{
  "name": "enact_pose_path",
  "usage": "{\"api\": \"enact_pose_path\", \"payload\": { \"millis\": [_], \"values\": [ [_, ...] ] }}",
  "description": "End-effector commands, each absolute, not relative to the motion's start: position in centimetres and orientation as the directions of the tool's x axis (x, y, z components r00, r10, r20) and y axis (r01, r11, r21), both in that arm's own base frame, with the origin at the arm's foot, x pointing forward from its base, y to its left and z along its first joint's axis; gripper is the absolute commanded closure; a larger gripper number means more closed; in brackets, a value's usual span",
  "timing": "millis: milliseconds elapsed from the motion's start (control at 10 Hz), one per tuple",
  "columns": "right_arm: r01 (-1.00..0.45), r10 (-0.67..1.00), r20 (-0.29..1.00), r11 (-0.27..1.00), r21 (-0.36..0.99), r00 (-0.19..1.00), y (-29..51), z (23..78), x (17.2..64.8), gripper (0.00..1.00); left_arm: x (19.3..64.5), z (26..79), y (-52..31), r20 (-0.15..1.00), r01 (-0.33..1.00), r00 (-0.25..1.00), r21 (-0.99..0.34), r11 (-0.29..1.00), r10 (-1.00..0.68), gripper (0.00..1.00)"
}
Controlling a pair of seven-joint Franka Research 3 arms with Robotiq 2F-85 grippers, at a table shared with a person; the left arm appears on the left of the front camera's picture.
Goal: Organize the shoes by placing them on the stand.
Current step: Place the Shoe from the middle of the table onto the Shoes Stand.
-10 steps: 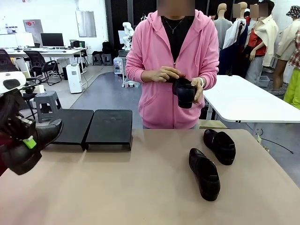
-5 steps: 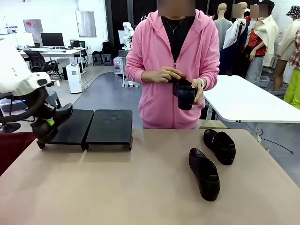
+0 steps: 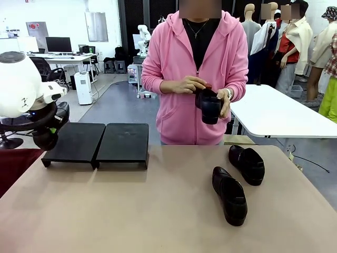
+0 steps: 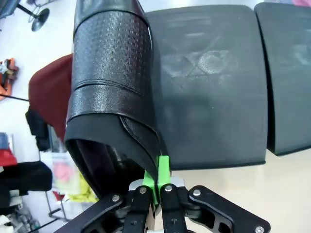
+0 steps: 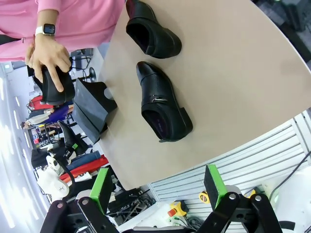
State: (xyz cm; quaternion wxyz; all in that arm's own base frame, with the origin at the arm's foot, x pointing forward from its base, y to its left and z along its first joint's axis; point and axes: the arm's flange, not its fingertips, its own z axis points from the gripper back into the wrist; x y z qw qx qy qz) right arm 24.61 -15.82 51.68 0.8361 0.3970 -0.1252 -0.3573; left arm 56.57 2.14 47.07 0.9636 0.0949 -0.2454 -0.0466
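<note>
Black loafer (image 4: 112, 82) being pinched at its heel rim by the left gripper (image 4: 158, 171), at the stand's (image 3: 95, 142) outer end.
Left arm is reaching in from the table's (image 3: 131, 216) left side, fingers pressed together on the loafer's collar, toe pointing away along the stand's edge; contact with the shelf cannot be told. Right gripper (image 5: 156, 187) is hovering off the table's edge, fingers spread wide, gripping nothing. Two shoes (image 3: 229, 195) are lying right of centre. The person (image 3: 174, 63) is holding another shoe (image 3: 209, 105) in both hands.
</note>
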Motion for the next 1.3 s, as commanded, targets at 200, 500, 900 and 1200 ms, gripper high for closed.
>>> {"api": "enact_pose_path", "payload": {
  "millis": [200, 500, 900, 1200],
  "values": [
    [0.501, -0.703, -0.088, 0.408, 0.763, 0.706, -15.7, 52.1, 24.6, 0.0, 56.5, 46.0, 0.5, 0.472, 0.05, 0.869, 0.214, 0.976, -0.148, 1.0],
    [0.501, -0.703, -0.088, 0.408, 0.763, 0.706, -15.7, 52.1, 24.6, 0.0, 57.1, 44.8, -0.3, 0.484, 0.074, 0.857, 0.228, 0.971, -0.179, 1.0],
    [0.501, -0.703, -0.088, 0.408, 0.763, 0.706, -15.7, 52.1, 24.6, 0.0, 57.4, 43.8, -1.0, 0.526, 0.092, 0.828, 0.216, 0.972, -0.195, 0.0],
    [0.501, -0.703, -0.088, 0.408, 0.763, 0.706, -15.7, 52.1, 24.6, 0.0, 56.6, 43.9, -1.2, 0.525, 0.099, 0.829, 0.2, 0.975, -0.192, 0.0]
  ]
}}
